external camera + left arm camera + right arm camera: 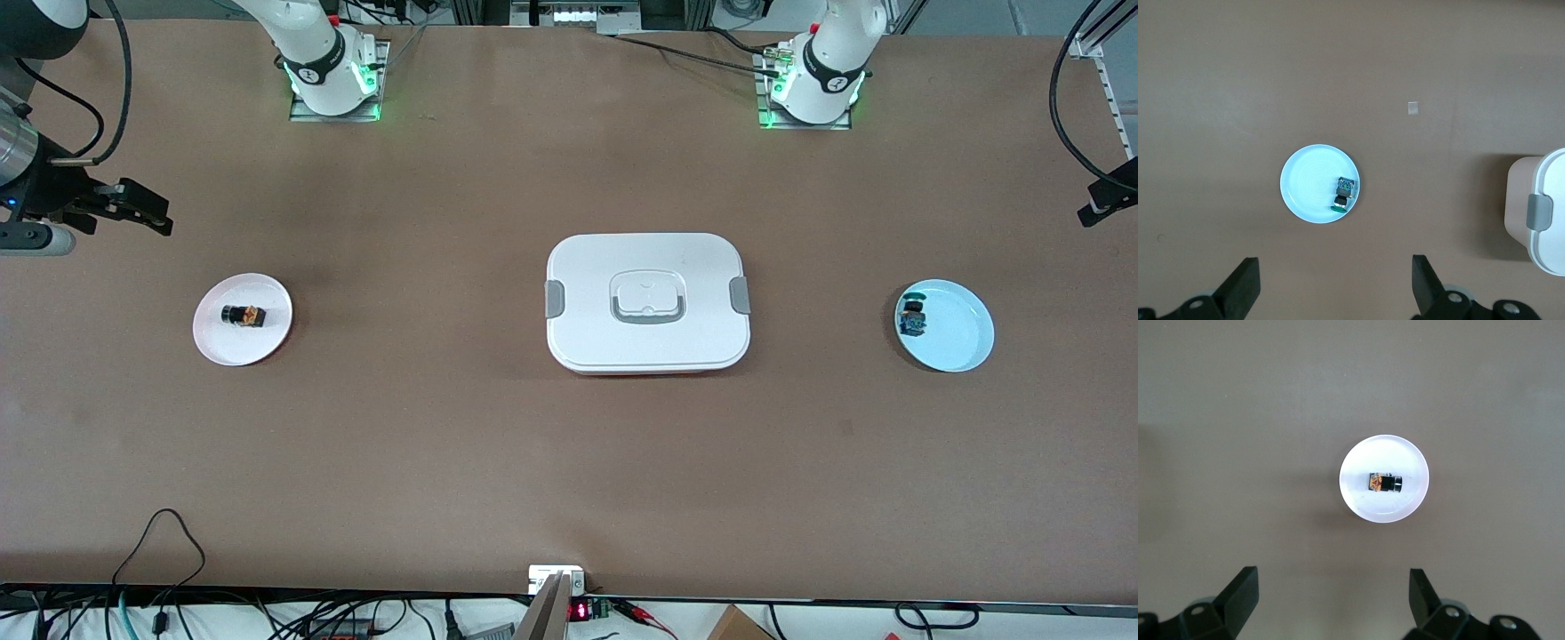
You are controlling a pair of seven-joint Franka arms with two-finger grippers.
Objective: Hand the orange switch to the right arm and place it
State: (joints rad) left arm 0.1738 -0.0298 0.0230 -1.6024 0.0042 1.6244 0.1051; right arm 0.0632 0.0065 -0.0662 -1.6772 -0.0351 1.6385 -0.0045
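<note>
Taking the white lidded container (pixel 648 302) at the middle of the desk (pixel 498 462) as the landmark, nothing on the desk lies nearer the front camera than it; the two plates sit about level with it, one toward each end. Toward the right arm's end, well apart from the container, a white plate (pixel 242 319) carries the orange switch (pixel 243 315), which lies on its side near the plate's middle with its black cylinder and orange-tan block end to end. Toward the left arm's end, a pale blue plate (pixel 944 325) carries a small switch with a blue block and green cap (pixel 911 316), lying close to the rim on the side facing the container. The right gripper (pixel 1333 593) hangs over bare desk at the right arm's end, with its fingers (pixel 1243 590) spread wide and released, holding and touching nothing; in the right wrist view the orange switch lies on its plate well clear of the fingers, roughly in line with the gap between them. The left gripper (pixel 1335 283) hangs at the left arm's end, its fingers (pixel 1245 280) likewise spread wide and empty, with the pale blue plate and its switch well clear of them and the container's grey latch (pixel 1539 212) showing at that view's edge.
</note>
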